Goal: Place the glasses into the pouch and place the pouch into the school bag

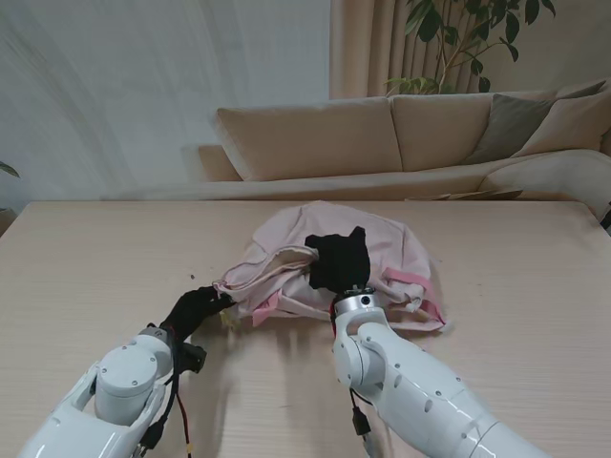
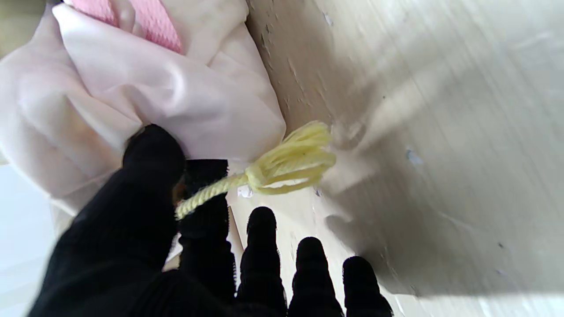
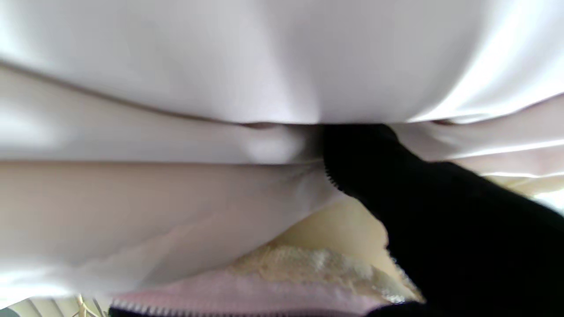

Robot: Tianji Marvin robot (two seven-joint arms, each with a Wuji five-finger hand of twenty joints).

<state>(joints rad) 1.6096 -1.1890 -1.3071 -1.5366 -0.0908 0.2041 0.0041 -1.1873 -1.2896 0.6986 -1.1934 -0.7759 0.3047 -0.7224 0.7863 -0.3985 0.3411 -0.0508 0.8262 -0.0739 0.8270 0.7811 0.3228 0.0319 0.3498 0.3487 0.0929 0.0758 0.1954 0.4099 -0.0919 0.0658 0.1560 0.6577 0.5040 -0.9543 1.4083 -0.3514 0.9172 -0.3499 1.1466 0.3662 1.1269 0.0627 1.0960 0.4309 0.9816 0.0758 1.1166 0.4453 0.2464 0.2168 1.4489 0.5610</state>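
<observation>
left hand (image 1: 196, 307): thumb and first finger are pinched on the near-left edge of the pink school bag (image 1: 382, 243), with a yellow tassel cord (image 2: 282, 165) running between them. the tassel hangs free beside the cloth, just off the table (image 1: 95, 267). the other three fingers (image 2: 262, 246) stand straight and slightly apart, holding nothing.

right hand (image 1: 337, 260): at the bag's opening, wrist at the bag's edge. in the right wrist view one black finger (image 3: 374, 163) presses up against pale cloth; the other fingers are out of sight, so whether they grip anything cannot be told.

school bag: lies slumped at the middle of the table, opening toward me, pink trim along the near-right edge.

pouch (image 3: 326, 259): a cream, fuzzy-edged thing lies inside the bag beside the right hand's finger; it appears to be the pouch, largely covered by cloth.

glasses: not made out in any view.

right wrist view is blurred and mostly filled with fabric.
</observation>
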